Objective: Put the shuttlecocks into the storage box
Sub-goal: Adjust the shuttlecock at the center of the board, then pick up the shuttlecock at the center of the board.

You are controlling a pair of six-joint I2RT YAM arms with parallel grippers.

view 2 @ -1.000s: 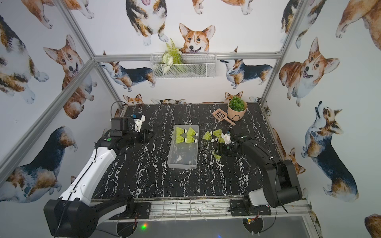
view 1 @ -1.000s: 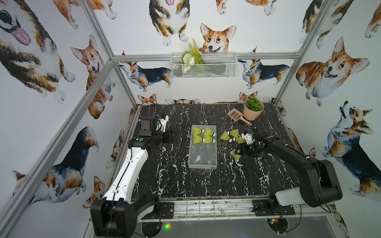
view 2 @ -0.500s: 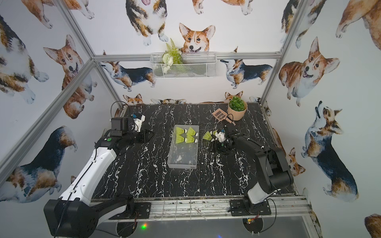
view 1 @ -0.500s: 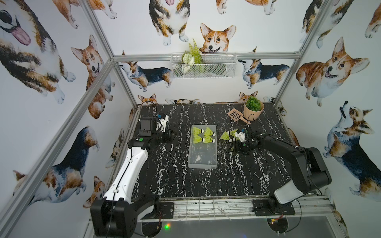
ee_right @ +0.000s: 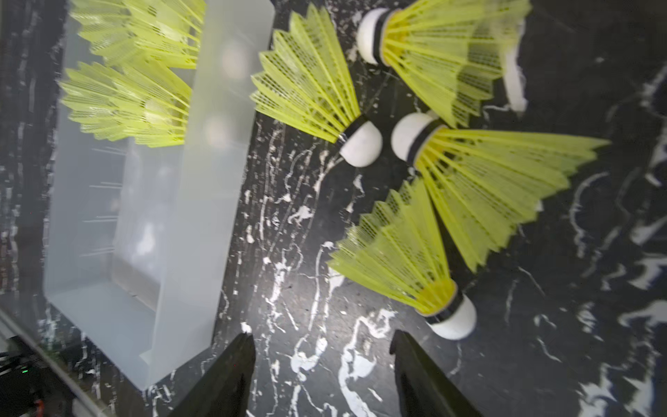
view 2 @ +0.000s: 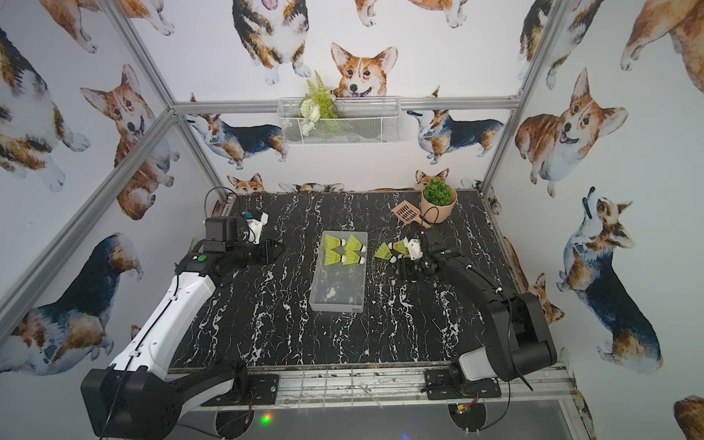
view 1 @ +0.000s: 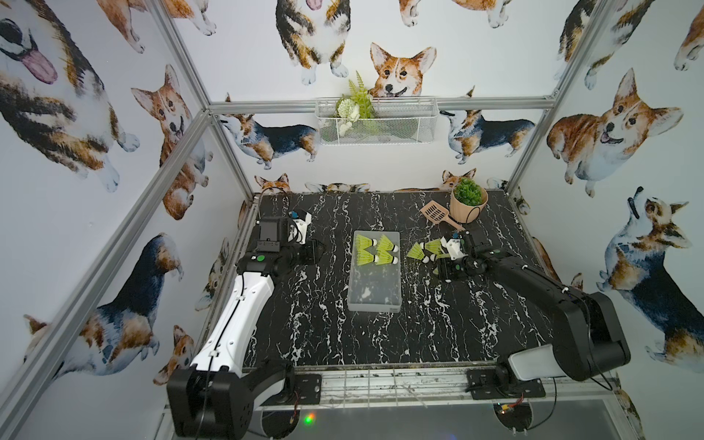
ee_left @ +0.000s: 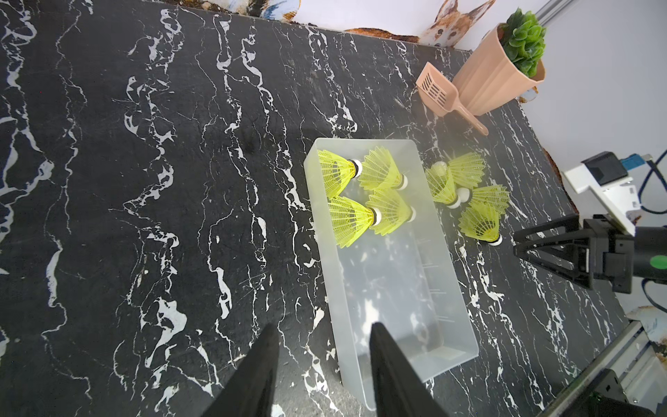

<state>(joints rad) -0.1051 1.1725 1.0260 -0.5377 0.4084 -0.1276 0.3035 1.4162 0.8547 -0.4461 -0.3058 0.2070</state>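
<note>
Hovering low over the black marble table (ee_right: 288, 260), the right gripper (ee_right: 321, 335) is seen with its jaws apart and nothing between them, just short of four loose shuttlecocks (ee_right: 487, 180). The nearest shuttlecock (ee_right: 404, 260) lies on its side with its white tip close beside one finger (ee_right: 411, 364), and its skirt is pressed against a neighbour's. If the jaws are closed across that mesh skirt, the soft plastic is likely to be crushed or to spring free, and the neighbour may be dragged along; a grip at the banded neck is judged safer. Since the cones are light and round, one could be rolled by a glancing touch toward the scoop (view 1: 436, 211) and potted plant (view 1: 468, 200) beyond. Just beside the cluster the storage box (ee_right: 202, 180) is found, its far end taken by four stored shuttlecocks (ee_left: 350, 220) laid in two pairs; its translucent wall could be clipped by a low carry and the light box shoved, and a piece released over the packed end could be left perched on the others instead of on the bare floor nearer the robot. The left gripper (ee_left: 323, 326), also parted and empty, is held on the other side of the box and apart from it in both top views, so no bracing is given should the box be pushed.
</note>
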